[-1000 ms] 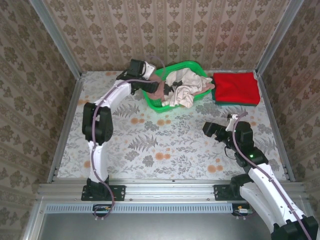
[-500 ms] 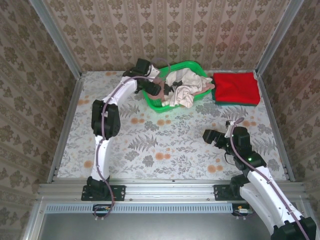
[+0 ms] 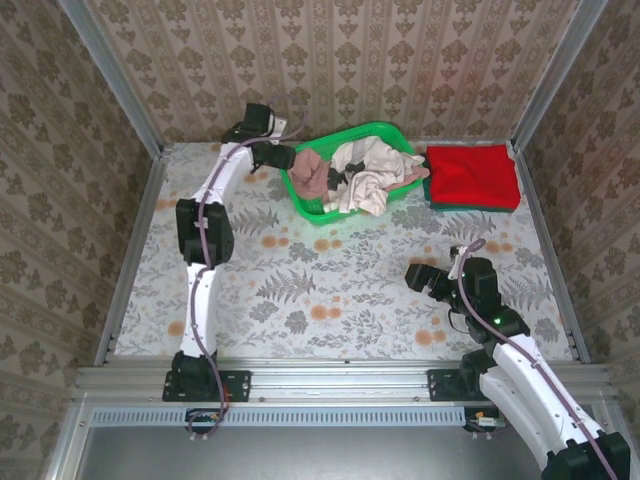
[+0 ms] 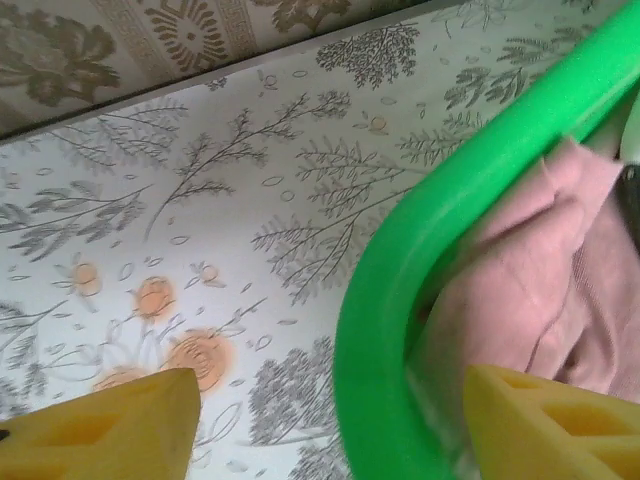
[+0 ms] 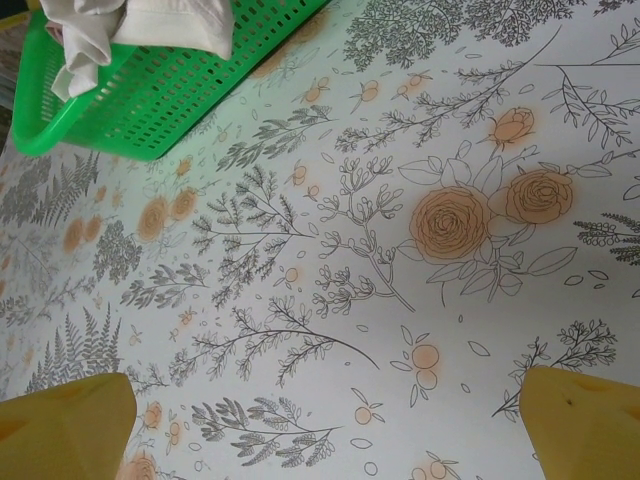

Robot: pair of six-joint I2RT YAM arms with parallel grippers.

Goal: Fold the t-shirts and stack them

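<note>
Left end effector (image 4: 325, 425), at the far left corner of the green basket (image 4: 400, 250), had its two yellow fingers spread. One finger was over the table (image 4: 200, 200) outside the rim, the other inside above the pink-brown shirt (image 4: 520, 300). It pinched nothing, and the rim sat between the fingers. Right end effector (image 5: 320, 430) hung with fingers spread wide over bare table at the front right, well apart from the basket and holding nothing.

Judged from this, the step in hand was gripping the basket's rim to shift the basket, with two shirts already folded. The next move likely called for closing both fingers on the rim, then dragging the basket with the shirts still in it.

The basket held the pink-brown shirt, crumpled at its left end, and a cream shirt (image 3: 368, 172) bunched beside it. Just right of the basket, a folded red shirt (image 3: 472, 172) lay stacked on a dark green shirt (image 3: 433, 196), which showed as an edge.
</note>
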